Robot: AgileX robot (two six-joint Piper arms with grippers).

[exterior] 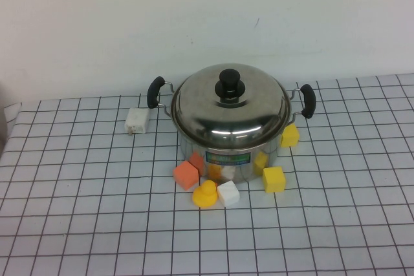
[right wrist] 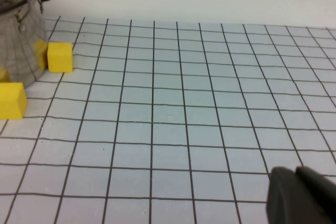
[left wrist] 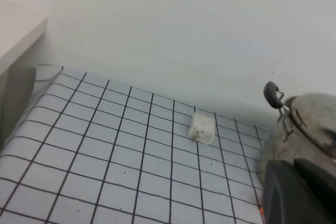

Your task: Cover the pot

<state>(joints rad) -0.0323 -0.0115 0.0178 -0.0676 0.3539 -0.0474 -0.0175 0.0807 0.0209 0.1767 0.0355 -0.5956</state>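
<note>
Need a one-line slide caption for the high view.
Lidded steel pot ringed by foam blocks on a gridded table; left and right grippers out of this view.

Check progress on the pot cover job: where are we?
Looks done: the lid sits on the pot. Nothing in hand. Neither arm shows in the high view; the left gripper is off to the pot's left and the right gripper over bare table, both only partly visible at their own wrist views' edges. Nothing appears left.
</note>
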